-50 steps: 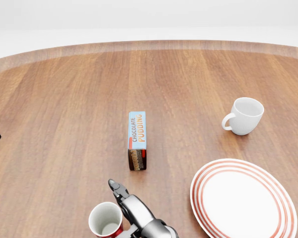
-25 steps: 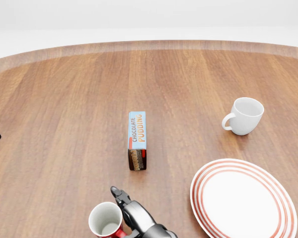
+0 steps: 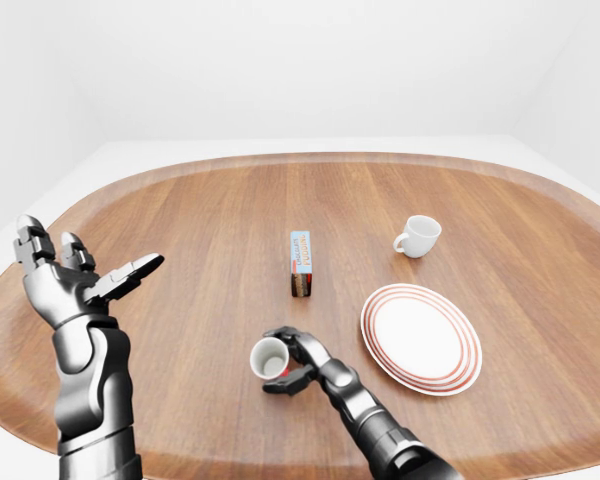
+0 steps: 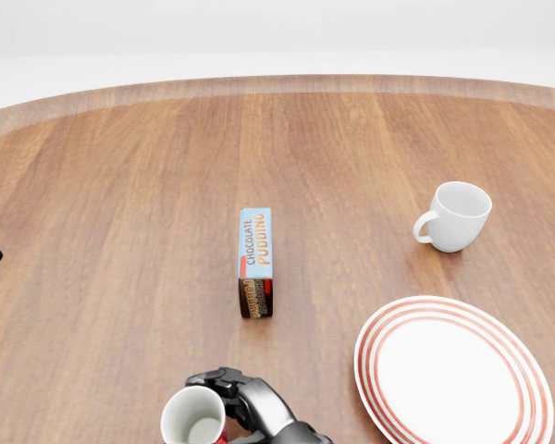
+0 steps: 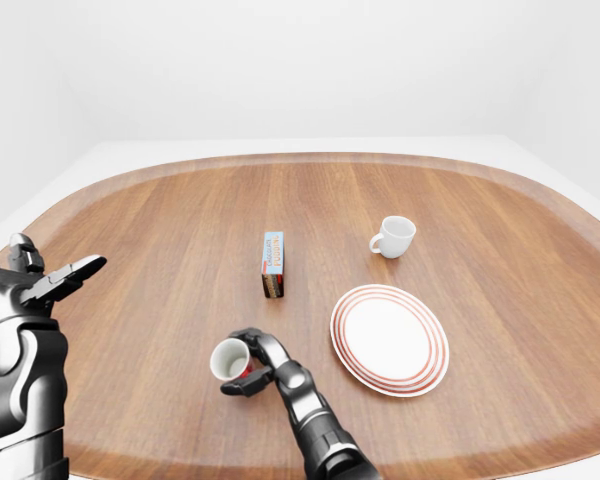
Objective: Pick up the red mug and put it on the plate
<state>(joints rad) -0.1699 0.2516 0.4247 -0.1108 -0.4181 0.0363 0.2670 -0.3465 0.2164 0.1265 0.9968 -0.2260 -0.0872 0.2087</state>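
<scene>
Two mugs, one plate, one box on the oval wooden bench. Red mug with white interior sits upright left of the white red-ringed plate, my right hand fingers clenched round it. White ceramic mug and chocolate pudding box further up. Left hand fingers released, raised.

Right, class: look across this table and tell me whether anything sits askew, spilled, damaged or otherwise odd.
Nothing stands out. The red mug stands upright with the right hand closed round it, the white mug is upright, the plate lies flat and bare, and the pudding box rests on its long edge. The left hand is raised, open.
</scene>
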